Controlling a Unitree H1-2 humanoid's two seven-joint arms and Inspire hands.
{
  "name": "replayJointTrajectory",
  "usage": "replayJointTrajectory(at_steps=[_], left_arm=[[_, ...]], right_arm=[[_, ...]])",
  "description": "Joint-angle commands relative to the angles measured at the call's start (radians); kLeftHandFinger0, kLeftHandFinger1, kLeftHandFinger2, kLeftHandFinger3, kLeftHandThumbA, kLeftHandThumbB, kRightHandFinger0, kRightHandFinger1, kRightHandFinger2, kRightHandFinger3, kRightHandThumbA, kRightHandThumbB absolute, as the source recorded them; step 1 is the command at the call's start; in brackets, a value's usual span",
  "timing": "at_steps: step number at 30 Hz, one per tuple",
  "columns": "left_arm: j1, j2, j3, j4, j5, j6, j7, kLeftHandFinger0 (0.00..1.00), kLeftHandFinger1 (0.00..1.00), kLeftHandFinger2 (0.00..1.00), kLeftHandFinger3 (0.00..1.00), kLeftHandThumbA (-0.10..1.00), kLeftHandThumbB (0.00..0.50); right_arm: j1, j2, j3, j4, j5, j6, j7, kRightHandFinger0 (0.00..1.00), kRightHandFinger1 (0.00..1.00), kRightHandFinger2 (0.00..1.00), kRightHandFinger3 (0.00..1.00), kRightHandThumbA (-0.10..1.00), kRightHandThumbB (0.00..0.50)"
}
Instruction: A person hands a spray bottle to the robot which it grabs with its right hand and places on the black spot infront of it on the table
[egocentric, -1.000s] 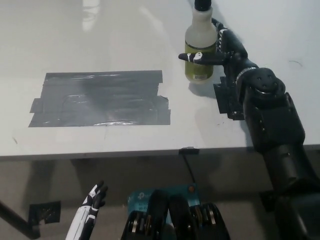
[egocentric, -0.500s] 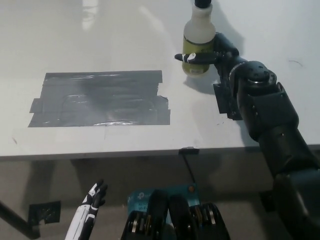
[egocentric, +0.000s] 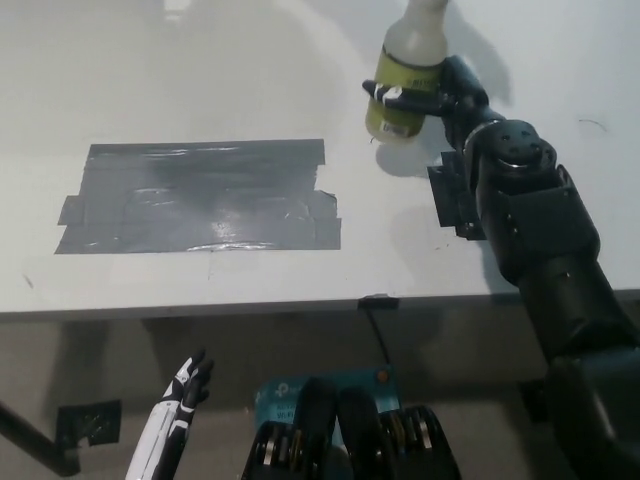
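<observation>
The spray bottle (egocentric: 405, 75), white on top with yellow-green liquid below, is at the top right of the head view, tilted and lifted slightly off the table. My black right hand (egocentric: 440, 98) is shut on it, fingers wrapped around its lower body. The bottle's top is cut off by the picture's edge. The black spot (egocentric: 200, 196), a patch of dark tape, lies flat on the white table (egocentric: 300, 270), below and right of the bottle and apart from it. My white left hand (egocentric: 178, 405) rests below the table's front edge at the lower left, its fingers apart.
A large piece of grey tape lies on the table left of the bottle. The table's front edge (egocentric: 300, 305) runs across the middle of the picture, with the floor below it.
My right hand has lifted the bottle and moved it up the picture, away from me, and tilted it. The left hand stays put.
</observation>
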Motion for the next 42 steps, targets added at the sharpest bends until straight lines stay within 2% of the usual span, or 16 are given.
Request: replayJointTrajectory(at_steps=[1,3,6,8,10,13,14,17,19,21,25,26,28,32,38,42], left_arm=[[0.000,0.009,0.004,-0.019,0.000,-0.015,-0.006,1.00,1.00,1.00,1.00,1.00,0.012],[0.000,0.009,0.004,-0.016,-0.001,-0.016,-0.006,1.00,1.00,1.00,1.00,1.00,0.012],[-0.010,0.015,0.009,-0.015,-0.002,-0.020,-0.006,1.00,1.00,1.00,1.00,1.00,0.006],[-0.010,0.014,0.008,-0.013,0.001,-0.023,-0.004,1.00,1.00,1.00,1.00,1.00,0.017],[-0.010,0.014,0.010,-0.009,-0.004,-0.024,-0.005,1.00,1.00,1.00,1.00,1.00,0.038],[-0.007,0.011,0.013,-0.015,-0.009,-0.013,-0.005,1.00,1.00,1.00,1.00,1.00,0.039],[-0.008,0.011,0.013,-0.016,-0.009,-0.012,-0.005,1.00,1.00,1.00,1.00,1.00,0.031],[-0.007,0.009,0.013,-0.017,-0.006,-0.011,-0.004,1.00,1.00,1.00,1.00,1.00,0.021],[-0.011,0.009,0.013,-0.015,-0.004,-0.012,-0.003,1.00,1.00,1.00,1.00,1.00,0.018],[-0.012,0.011,0.012,-0.014,-0.002,-0.014,-0.005,1.00,1.00,1.00,1.00,1.00,0.016],[-0.014,0.011,0.015,-0.015,-0.001,-0.014,-0.002,1.00,1.00,1.00,1.00,1.00,0.006],[-0.015,0.012,0.015,-0.018,0.002,-0.011,-0.001,1.00,1.00,1.00,1.00,1.00,0.002],[-0.016,0.011,0.014,-0.011,0.007,-0.020,0.002,1.00,1.00,1.00,1.00,1.00,0.006],[-0.016,0.011,0.014,-0.008,0.004,-0.023,0.000,1.00,1.00,1.00,1.00,1.00,0.014],[-0.015,0.010,0.013,-0.011,0.006,-0.022,0.001,1.00,1.00,1.00,1.00,1.00,0.003],[-0.015,0.010,0.014,-0.008,0.005,-0.024,0.001,1.00,1.00,1.00,1.00,1.00,0.000]], right_arm=[[-0.041,-0.021,0.004,-0.195,-0.019,-0.078,-0.029,0.00,0.29,0.52,0.34,0.53,0.343],[-0.008,-0.048,0.006,-0.258,-0.035,-0.062,-0.030,0.00,0.29,0.50,0.31,0.58,0.383],[0.001,-0.065,0.001,-0.271,-0.034,-0.092,-0.024,0.00,0.22,0.42,0.26,0.59,0.372],[0.019,-0.083,-0.008,-0.274,-0.025,-0.121,-0.014,0.00,0.20,0.42,0.28,0.59,0.396],[0.042,-0.101,-0.013,-0.258,-0.031,-0.152,-0.023,0.00,0.22,0.44,0.37,0.62,0.411],[0.074,-0.120,-0.001,-0.235,-0.056,-0.187,-0.038,0.01,0.23,0.45,0.38,0.67,0.411],[0.081,-0.125,0.005,-0.226,-0.068,-0.196,-0.048,0.01,0.23,0.44,0.38,0.71,0.428],[0.111,-0.126,0.009,-0.214,-0.087,-0.192,-0.076,0.01,0.22,0.42,0.38,0.71,0.428],[0.122,-0.127,0.011,-0.205,-0.094,-0.200,-0.086,0.00,0.22,0.44,0.41,0.69,0.390],[0.138,-0.131,0.020,-0.189,-0.113,-0.229,-0.098,0.00,0.21,0.42,0.42,0.66,0.351],[0.156,-0.127,0.025,-0.171,-0.121,-0.251,-0.109,0.00,0.15,0.32,0.31,0.60,0.347],[0.161,-0.118,0.018,-0.166,-0.107,-0.257,-0.107,0.00,0.10,0.27,0.21,0.58,0.356],[0.173,-0.105,0.017,-0.143,-0.110,-0.270,-0.124,0.00,0.08,0.25,0.16,0.61,0.379],[0.178,-0.087,0.023,-0.094,-0.128,-0.288,-0.162,0.00,0.07,0.24,0.14,0.63,0.360],[0.169,-0.055,0.023,-0.039,-0.140,-0.330,-0.212,0.03,0.16,0.34,0.15,0.63,0.334],[0.169,-0.040,0.024,-0.011,-0.154,-0.397,-0.259,0.01,0.17,0.36,0.14,0.65,0.359]])
